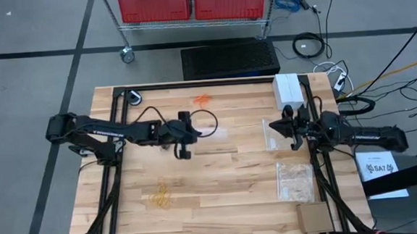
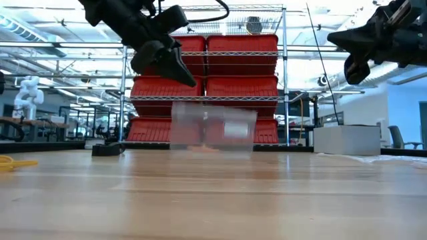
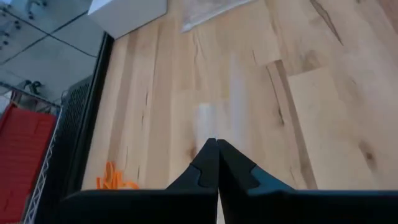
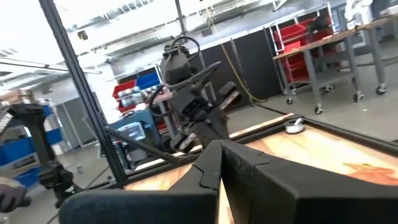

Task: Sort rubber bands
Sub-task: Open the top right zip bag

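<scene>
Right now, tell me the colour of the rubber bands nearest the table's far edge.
Orange: the rubber bands show best in the high view.

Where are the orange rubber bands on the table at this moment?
In the high view the orange rubber bands lie near the table's far edge, about midway across, just beyond the left gripper and apart from it.

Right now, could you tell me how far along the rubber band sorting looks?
Partly sorted, it seems: an orange cluster lies near the far edge and a pale yellow cluster near the front, well apart. No black cluster can be made out. Nothing is in hand: the left gripper is shut and empty above mid-table, and the right gripper is shut over the clear bags. Whether any bands are left to sort is unclear.
</scene>
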Robot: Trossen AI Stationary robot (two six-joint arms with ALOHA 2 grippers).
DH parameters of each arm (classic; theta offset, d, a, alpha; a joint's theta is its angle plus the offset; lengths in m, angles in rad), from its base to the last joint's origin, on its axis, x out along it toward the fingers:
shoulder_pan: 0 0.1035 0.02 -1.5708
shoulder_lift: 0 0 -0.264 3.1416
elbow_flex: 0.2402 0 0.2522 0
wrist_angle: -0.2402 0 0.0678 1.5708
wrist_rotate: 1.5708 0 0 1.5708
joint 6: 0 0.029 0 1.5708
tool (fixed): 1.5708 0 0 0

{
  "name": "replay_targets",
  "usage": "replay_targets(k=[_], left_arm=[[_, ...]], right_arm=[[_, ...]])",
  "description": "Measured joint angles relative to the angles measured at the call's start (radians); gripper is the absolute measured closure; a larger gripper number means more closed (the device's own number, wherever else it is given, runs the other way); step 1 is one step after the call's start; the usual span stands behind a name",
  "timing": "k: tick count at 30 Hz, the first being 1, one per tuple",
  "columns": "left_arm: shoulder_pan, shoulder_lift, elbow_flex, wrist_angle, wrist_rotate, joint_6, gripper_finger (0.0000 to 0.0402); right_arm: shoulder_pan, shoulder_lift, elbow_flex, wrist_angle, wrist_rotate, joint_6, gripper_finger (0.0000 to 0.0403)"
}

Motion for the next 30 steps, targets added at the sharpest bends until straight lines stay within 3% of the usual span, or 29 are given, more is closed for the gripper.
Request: replay_targets(k=[4, 11, 15, 21, 30], left_arm=[[0.013, 0.0, 0.0, 0.01, 0.001, 0.001, 0.0401], [0.027, 0.0, 0.0, -0.036, 0.003, 0.0, 0.0401], [0.023, 0.007, -0.001, -0.088, 0.132, -0.027, 0.0395], [-0.031, 0.071, -0.003, -0.135, 0.214, -0.123, 0.0341], [-0.113, 0.241, -0.003, -0.124, 0.205, -0.158, 0.0252]], right_arm=[[0.02, 0.107, 0.048, 0.006, 0.048, -0.028, 0.0403], [0.052, 0.31, 0.176, 0.011, 0.082, -0.24, 0.0403], [0.073, 0.434, 0.247, 0.006, 0.079, -0.268, 0.0403], [0.087, 0.573, 0.321, 0.004, 0.079, -0.272, 0.0403], [0.087, 0.631, 0.341, 0.009, 0.079, -0.287, 0.0373]])
